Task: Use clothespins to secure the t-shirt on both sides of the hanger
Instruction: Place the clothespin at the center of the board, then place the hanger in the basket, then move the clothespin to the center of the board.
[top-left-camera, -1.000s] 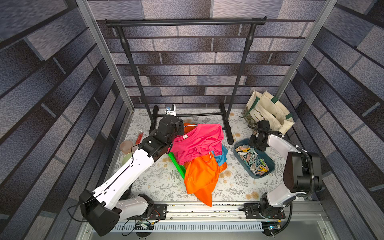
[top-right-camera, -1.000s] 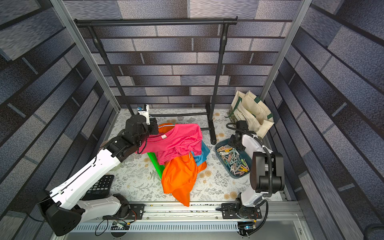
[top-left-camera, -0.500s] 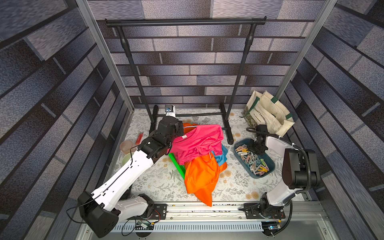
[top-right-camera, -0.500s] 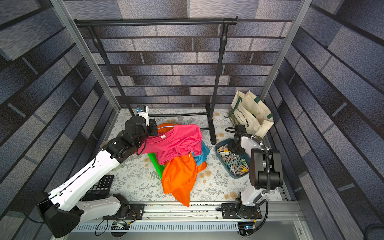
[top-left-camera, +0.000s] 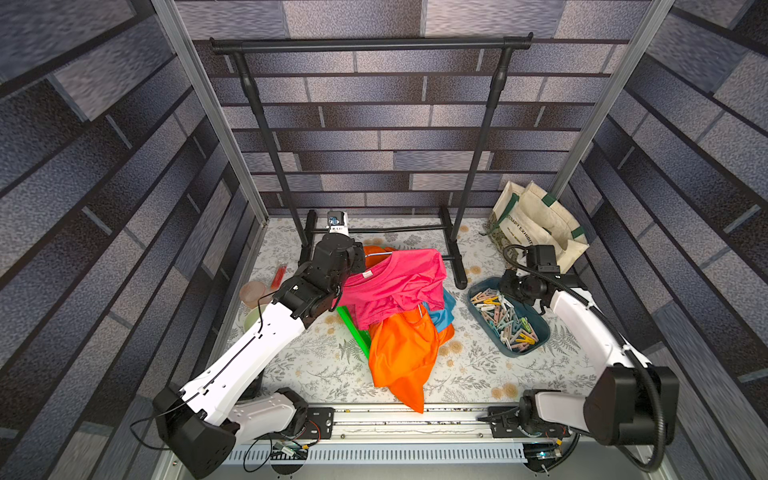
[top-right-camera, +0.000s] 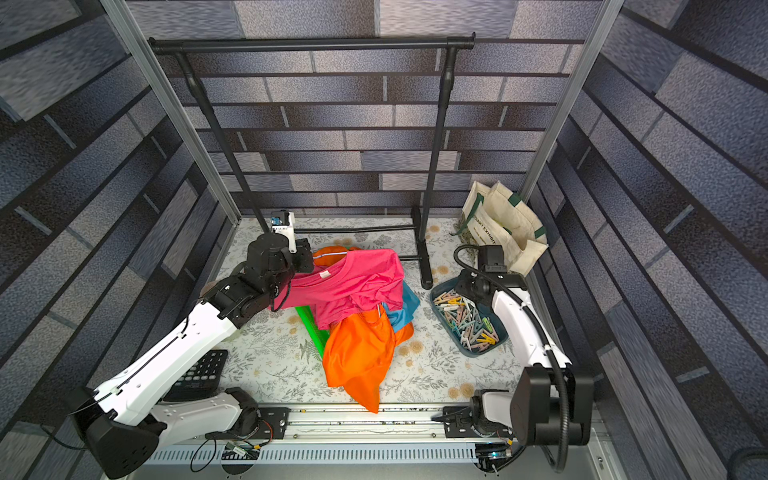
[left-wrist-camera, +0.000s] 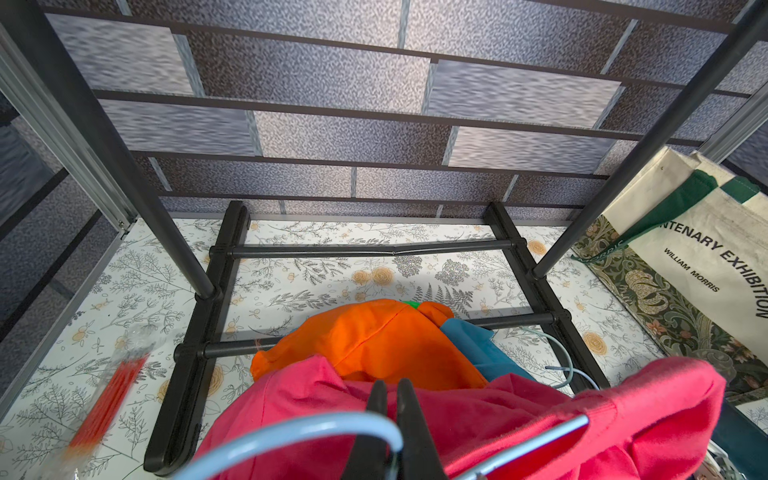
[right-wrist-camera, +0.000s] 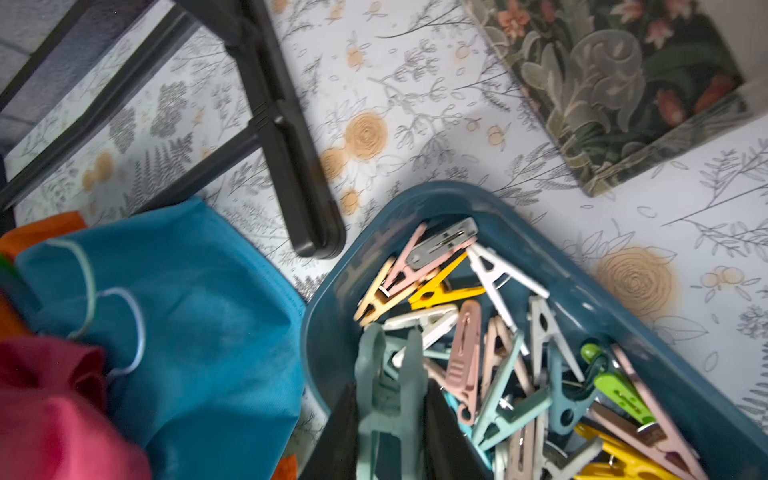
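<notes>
I worry that the black rack's foot (top-left-camera: 459, 272), between the blue tray (right-wrist-camera: 540, 257) and the pink t-shirt (top-left-camera: 399, 282) my left gripper (left-wrist-camera: 390, 395) lifts off the orange heap (top-left-camera: 403, 353) by its pale blue hanger (left-wrist-camera: 291, 432), jaws pinched together, could snag my right gripper (right-wrist-camera: 390, 399), clamped squarely on a mint clothespin (right-wrist-camera: 374, 353) just above the tray, and knock it loose.

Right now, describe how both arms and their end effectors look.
Both arms have white links joined by chunky black joints: the left arm carries a thin black cable along its side, the right arm a ribbed black hose. The left end effector and right end effector each have two flat, black, tapering fingers.
</notes>
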